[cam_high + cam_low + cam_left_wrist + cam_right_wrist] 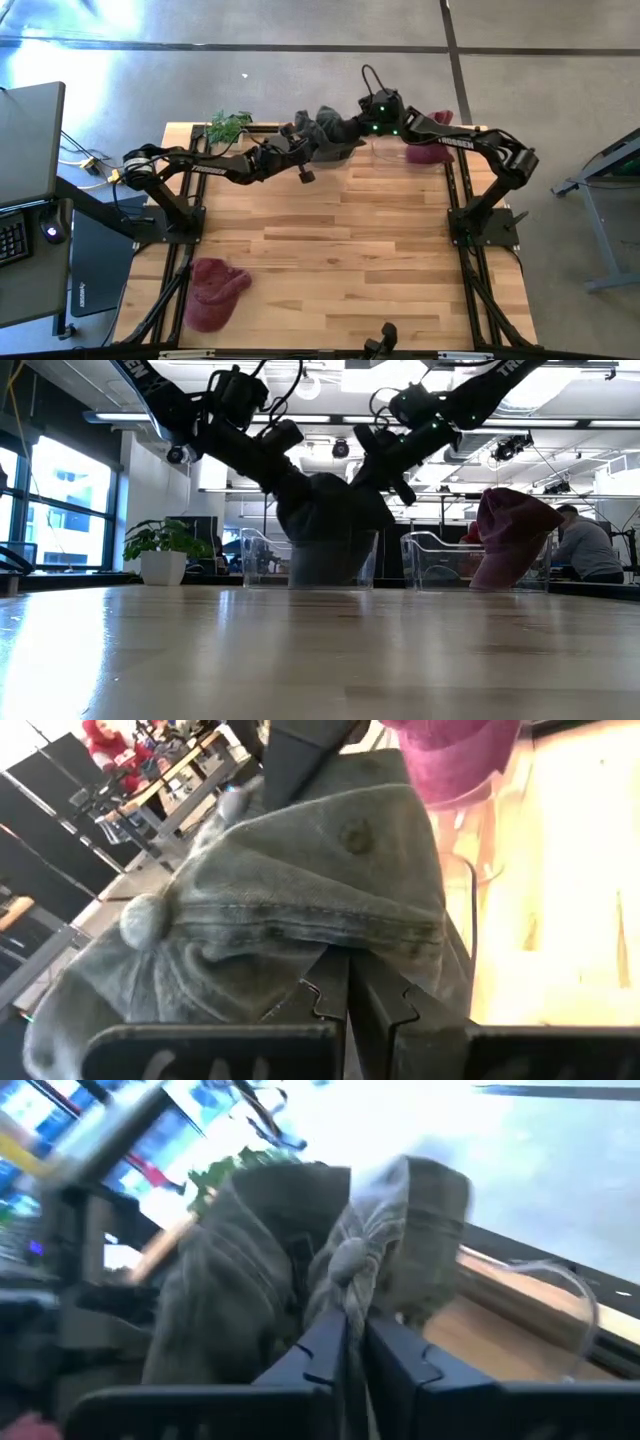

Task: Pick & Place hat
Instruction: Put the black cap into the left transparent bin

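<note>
While both arms meet over the far edge, the scene reads as follows.

Surface (340,250): pale wood planks, seen from above; its bare middle lies between the two arm bases.

Arms: two, both dark. The left arm reaches from its base at 9 o'clock toward 12 o'clock, elbow low. The right arm reaches from its base at 3 o'clock, elbow bent, wrist angled toward 12 o'clock.

Writing: white letters run along each forearm in the high view, too small to read.

Hats: three. One grey hat (325,130) hangs at 12 o'clock above a clear bin (330,565), held up between the two arms. One maroon hat (213,292) lies flat at 7 o'clock on the surface. Another maroon hat (510,535) is draped over a second clear bin (440,560) at 1 o'clock.

Clear bins: two, side by side at the far edge.

Left pincer (350,995): pressed together on the grey hat's fabric, at its seamed edge.

Right pincer (355,1330): closed on a bunched fold of the grey hat.

Plant (228,126): one, green, at 11 o'clock.
</note>
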Available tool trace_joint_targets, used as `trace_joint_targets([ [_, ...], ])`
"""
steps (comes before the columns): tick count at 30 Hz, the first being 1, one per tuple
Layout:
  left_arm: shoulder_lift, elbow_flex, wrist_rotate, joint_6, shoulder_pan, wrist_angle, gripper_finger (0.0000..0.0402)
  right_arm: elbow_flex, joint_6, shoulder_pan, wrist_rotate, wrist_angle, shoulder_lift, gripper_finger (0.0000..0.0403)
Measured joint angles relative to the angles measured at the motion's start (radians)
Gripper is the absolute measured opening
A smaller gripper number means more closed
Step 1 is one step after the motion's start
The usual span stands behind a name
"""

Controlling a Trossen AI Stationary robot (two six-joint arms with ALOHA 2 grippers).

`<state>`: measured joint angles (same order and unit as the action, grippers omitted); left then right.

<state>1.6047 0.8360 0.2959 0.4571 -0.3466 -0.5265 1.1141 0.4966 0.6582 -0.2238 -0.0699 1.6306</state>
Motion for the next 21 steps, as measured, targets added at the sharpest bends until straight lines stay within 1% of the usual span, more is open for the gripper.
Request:
trace_joint_targets([
  [3, 0.000, 0.000, 0.018, 0.019, 0.001, 0.012, 0.0000, 0.000, -0.039, -0.017, 0.026, 0.006, 0.000, 0.0064],
  [6, -0.005, 0.000, 0.062, -0.017, 0.023, 0.040, 0.0000, 0.000, -0.068, -0.021, 0.027, -0.021, -0.014, 0.0108],
  [9, -0.072, 0.003, 0.116, -0.081, 0.051, 0.135, 0.0000, 0.000, -0.122, -0.019, 0.035, -0.030, -0.058, 0.0158],
  [12, -0.106, 0.042, 0.203, -0.177, 0.050, 0.273, 0.0000, 0.000, -0.173, -0.032, 0.066, 0.018, -0.126, 0.0196],
  [14, -0.103, 0.063, 0.241, -0.233, 0.014, 0.376, 0.0000, 0.000, -0.211, -0.065, 0.122, 0.090, -0.176, 0.0210],
  [15, -0.103, 0.067, 0.240, -0.250, -0.009, 0.390, 0.0000, 0.000, -0.235, -0.091, 0.159, 0.136, -0.200, 0.0212],
  [18, -0.081, 0.076, 0.195, -0.279, -0.077, 0.330, 0.0000, 0.000, -0.299, -0.198, 0.291, 0.287, -0.267, 0.0214],
  [21, -0.023, 0.072, 0.168, -0.278, -0.131, 0.247, 0.0000, 0.000, -0.322, -0.343, 0.416, 0.420, -0.311, 0.0208],
])
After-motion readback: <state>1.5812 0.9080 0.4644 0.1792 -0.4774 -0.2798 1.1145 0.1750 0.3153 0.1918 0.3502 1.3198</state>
